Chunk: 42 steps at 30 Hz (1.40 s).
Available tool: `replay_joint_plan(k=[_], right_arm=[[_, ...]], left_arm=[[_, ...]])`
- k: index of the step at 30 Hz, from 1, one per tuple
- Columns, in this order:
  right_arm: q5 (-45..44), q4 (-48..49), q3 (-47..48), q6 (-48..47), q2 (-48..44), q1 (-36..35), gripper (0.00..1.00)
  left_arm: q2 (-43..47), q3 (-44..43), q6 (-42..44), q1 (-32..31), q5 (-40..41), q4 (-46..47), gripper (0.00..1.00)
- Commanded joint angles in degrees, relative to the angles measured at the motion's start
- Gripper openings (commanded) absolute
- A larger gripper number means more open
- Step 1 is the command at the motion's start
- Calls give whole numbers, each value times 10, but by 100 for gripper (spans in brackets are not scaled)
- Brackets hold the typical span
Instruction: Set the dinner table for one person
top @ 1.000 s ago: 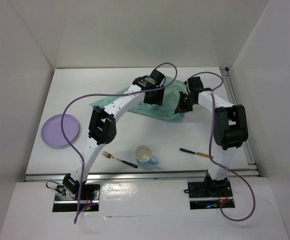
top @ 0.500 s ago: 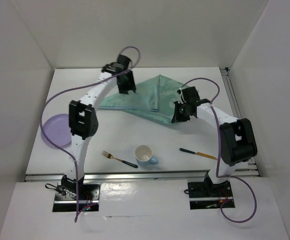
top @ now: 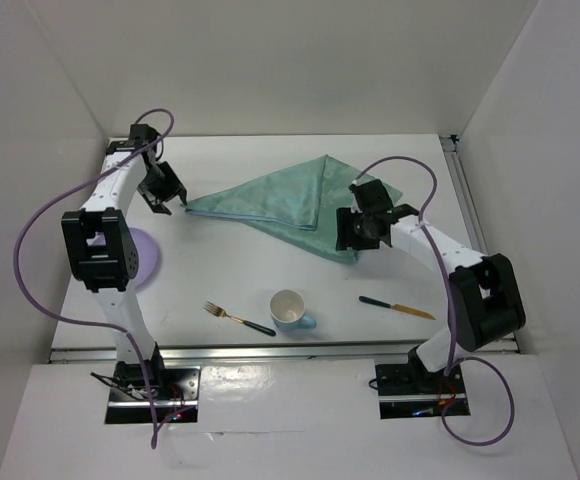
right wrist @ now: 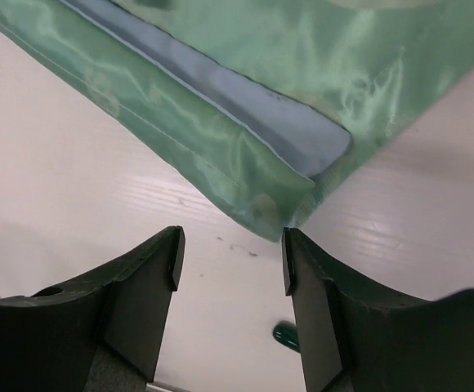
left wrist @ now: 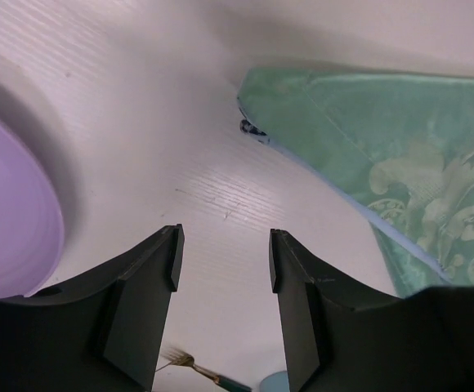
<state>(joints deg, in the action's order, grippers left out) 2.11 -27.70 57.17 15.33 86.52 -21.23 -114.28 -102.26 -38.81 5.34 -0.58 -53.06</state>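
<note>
The dinner table [top: 270, 265] lies under both claws, with a fork [top: 238, 318], cup [top: 289, 309] and knife [top: 397, 307] at its front. The right claw [right wrist: 230, 245] is wide apart and empty over the near corner of the green cloth [top: 270, 198]. The left claw [left wrist: 223, 245], also apart and empty, has swung left off the cloth to its tip.

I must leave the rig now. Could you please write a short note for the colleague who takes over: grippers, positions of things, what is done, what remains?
Left gripper: open, empty, beside the left corner of the teal cloth.
Right gripper: open, empty, at the cloth's near right corner.
The cloth lies far middle on the dinner table, partly folded over itself.
Purple plate at the left, half hidden by the left arm; fork, mug and knife near the front edge, all off the cloth.
Done: nothing is set yet.
To do: probably flatten the cloth, then place plate, cutlery and mug.
</note>
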Motion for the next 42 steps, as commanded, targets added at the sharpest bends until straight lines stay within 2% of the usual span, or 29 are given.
replay_joint_plan(k=[1, 2, 5, 9, 13, 22, 26, 27, 28, 30, 31, 37, 40, 42], right_arm=[[38, 1, 79, 36, 27, 8, 62], [75, 1, 120, 46, 59, 8, 64], [112, 9, 177, 90, 118, 8, 73], [152, 14, 264, 134, 230, 8, 73], [136, 3, 354, 168, 327, 8, 70], [86, -31, 415, 189, 396, 2, 63], [76, -26, 399, 196, 396, 2, 52], [76, -26, 399, 196, 396, 2, 45], [82, -26, 393, 196, 396, 2, 25], [88, -20, 387, 190, 391, -3, 6], [88, -20, 387, 185, 384, -3, 0], [164, 82, 417, 168, 362, -3, 0], [222, 196, 488, 181, 393, 9, 0], [268, 318, 544, 209, 442, 15, 0]], left_arm=[[-8, -22, 45, -23, -13, -19, 63], [-8, -22, 45, -34, 9, -19, 63], [12, -3, 45, -41, 25, -4, 63], [44, 22, 40, -41, 25, 15, 64], [44, -12, 56, -31, 38, -13, 64], [49, -25, 61, -25, 32, -19, 64], [49, -30, 61, -25, 32, -19, 64], [49, -30, 61, -25, 32, -19, 64], [49, -30, 66, -25, 32, -19, 64], [49, -30, 66, -25, 32, -19, 64], [49, -30, 66, -25, 32, -19, 64], [49, -49, 72, -20, 32, -34, 64], [56, -54, 77, -20, 19, -39, 64], [70, -47, 77, -20, 7, -39, 64]])
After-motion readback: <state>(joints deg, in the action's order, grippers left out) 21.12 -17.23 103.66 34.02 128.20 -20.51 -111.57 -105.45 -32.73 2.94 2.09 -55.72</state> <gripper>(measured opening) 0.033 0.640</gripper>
